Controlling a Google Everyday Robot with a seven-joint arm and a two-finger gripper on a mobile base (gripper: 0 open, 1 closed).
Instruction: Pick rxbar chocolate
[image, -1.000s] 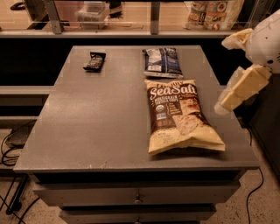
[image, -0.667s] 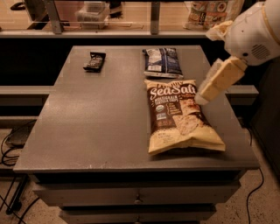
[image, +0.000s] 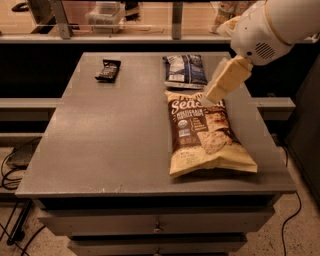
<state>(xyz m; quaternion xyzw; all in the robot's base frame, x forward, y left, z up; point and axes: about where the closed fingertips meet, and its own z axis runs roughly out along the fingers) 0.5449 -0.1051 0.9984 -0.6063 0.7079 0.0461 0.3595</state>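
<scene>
The rxbar chocolate (image: 108, 70) is a small flat black bar lying at the far left of the grey table (image: 115, 140). My gripper (image: 224, 82) hangs above the table's right side, over the top of the Sea Salt chip bag (image: 205, 132). It is well to the right of the bar and holds nothing that I can see. The white arm reaches in from the upper right.
A blue-and-white snack bag (image: 184, 70) lies at the far middle of the table, just behind the chip bag. A shelf with containers (image: 105, 14) runs behind the table. Cables (image: 12, 165) lie on the floor at the left. Drawers sit under the tabletop.
The arm has swung leftward from beyond the table's right edge, and the gripper now hangs over the top of the chip bag. The bar and bags have not moved.
</scene>
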